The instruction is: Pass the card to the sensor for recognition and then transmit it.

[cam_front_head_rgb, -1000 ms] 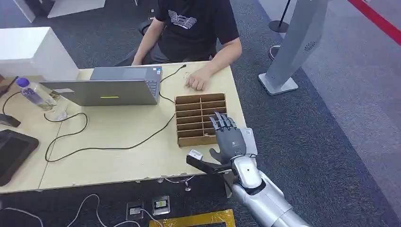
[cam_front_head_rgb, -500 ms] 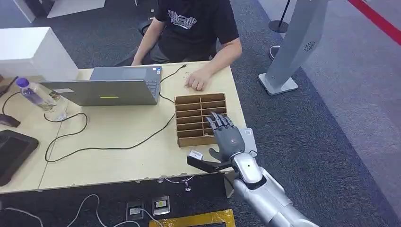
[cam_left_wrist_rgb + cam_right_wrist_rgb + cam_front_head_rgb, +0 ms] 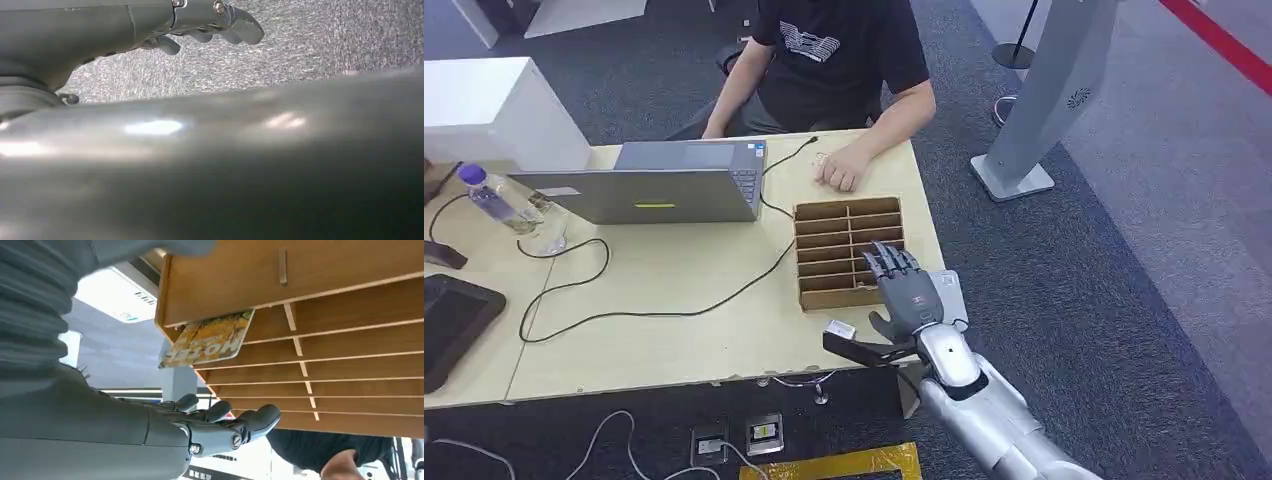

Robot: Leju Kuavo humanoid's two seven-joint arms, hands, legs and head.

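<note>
Since a second ago the right hand (image 3: 906, 295) has lowered slightly, fingers spread, holding nothing, over the wooden rack (image 3: 844, 250). The card (image 3: 207, 340), reading "HOTEL", sits in the rack's nearest slot. The left hand is open and empty. Beige table (image 3: 674, 310), grey carpet (image 3: 1124, 260).

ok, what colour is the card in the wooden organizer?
Mostly yellow-orange, with pale lettering on a printed picture. The card shows best in the right wrist view, sticking out of the organizer.
</note>
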